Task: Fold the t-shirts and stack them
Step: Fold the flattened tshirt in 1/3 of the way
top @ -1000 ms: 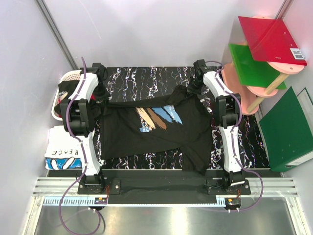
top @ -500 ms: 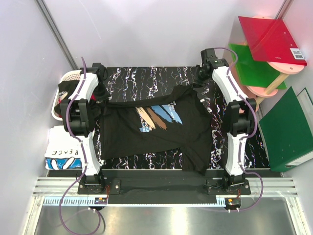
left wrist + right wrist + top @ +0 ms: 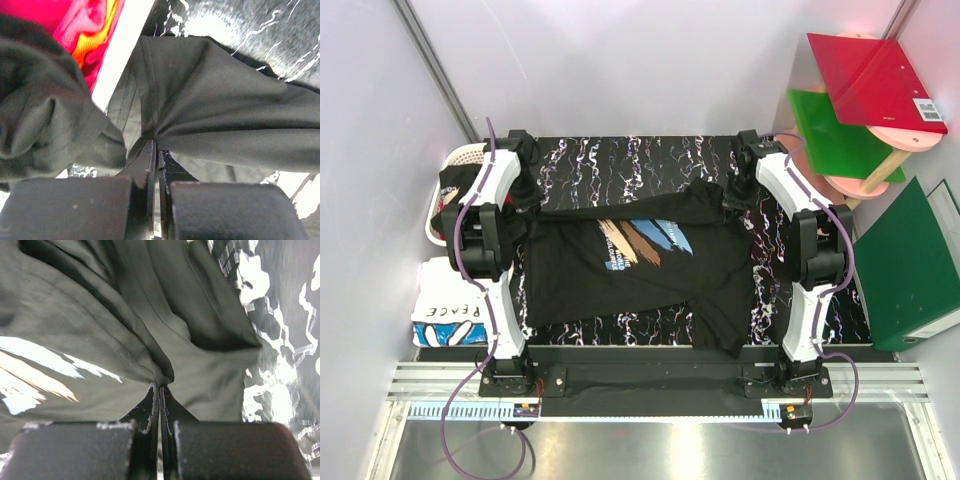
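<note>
- One black t-shirt (image 3: 620, 285) with a blue, white and tan print lies spread on the surface (image 3: 620, 160) between my two arms; one white t-shirt (image 3: 448, 312) lettered "PEACE" sits folded at the near left
- My left end effector (image 3: 156, 149) is pinched tight on the black t-shirt's far left edge, and my right end effector (image 3: 160, 386) on its far right edge
- The soft matte cloth gathers into creases at each pinch; the surface is glossy black with white veins

Both the left arm (image 3: 496, 180) and the right arm (image 3: 782, 182) stretch forward, elbows bent, jaws pinched tight.
</note>
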Action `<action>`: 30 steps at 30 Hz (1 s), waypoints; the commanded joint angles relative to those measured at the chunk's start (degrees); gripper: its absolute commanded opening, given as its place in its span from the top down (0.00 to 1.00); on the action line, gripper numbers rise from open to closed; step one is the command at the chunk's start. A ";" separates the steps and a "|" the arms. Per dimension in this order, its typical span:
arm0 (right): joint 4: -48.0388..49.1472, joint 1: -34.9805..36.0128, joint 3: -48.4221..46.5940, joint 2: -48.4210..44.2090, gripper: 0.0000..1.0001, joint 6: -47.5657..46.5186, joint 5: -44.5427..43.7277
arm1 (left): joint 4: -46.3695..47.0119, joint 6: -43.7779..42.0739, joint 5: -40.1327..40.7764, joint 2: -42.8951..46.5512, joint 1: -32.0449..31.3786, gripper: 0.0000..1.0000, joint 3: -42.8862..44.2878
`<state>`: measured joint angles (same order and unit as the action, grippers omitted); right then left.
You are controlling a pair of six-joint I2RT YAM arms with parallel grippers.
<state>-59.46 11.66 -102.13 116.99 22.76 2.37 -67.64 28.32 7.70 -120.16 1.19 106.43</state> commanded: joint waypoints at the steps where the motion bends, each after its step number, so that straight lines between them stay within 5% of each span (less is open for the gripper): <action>1: -4.78 0.20 2.72 1.46 1.00 0.61 -2.11 | -0.83 -0.37 0.91 4.41 0.30 1.00 -1.66; 4: -8.30 0.20 0.71 6.22 1.00 1.05 -4.56 | -1.18 -0.37 0.38 4.93 0.30 1.00 -3.07; 6: -8.57 0.20 0.00 6.93 0.85 1.40 -4.92 | -1.53 -0.63 0.47 5.63 0.30 1.00 -3.42; 9: -8.48 0.12 -2.11 6.59 0.18 2.28 -6.32 | -1.80 -0.63 0.82 6.42 0.30 1.00 -3.25; 11: -7.26 0.20 -3.78 5.36 0.00 2.28 -6.85 | -1.88 -0.72 1.00 6.43 0.30 1.00 -3.16; 30: 2.42 0.29 -10.72 9.22 0.11 2.11 10.79 | -2.94 -1.86 -0.24 5.55 -0.40 1.00 -2.46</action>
<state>-58.94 11.66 -110.59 124.66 24.49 7.38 -69.36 27.79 7.07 -117.45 1.06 103.09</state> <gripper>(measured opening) 0.908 0.015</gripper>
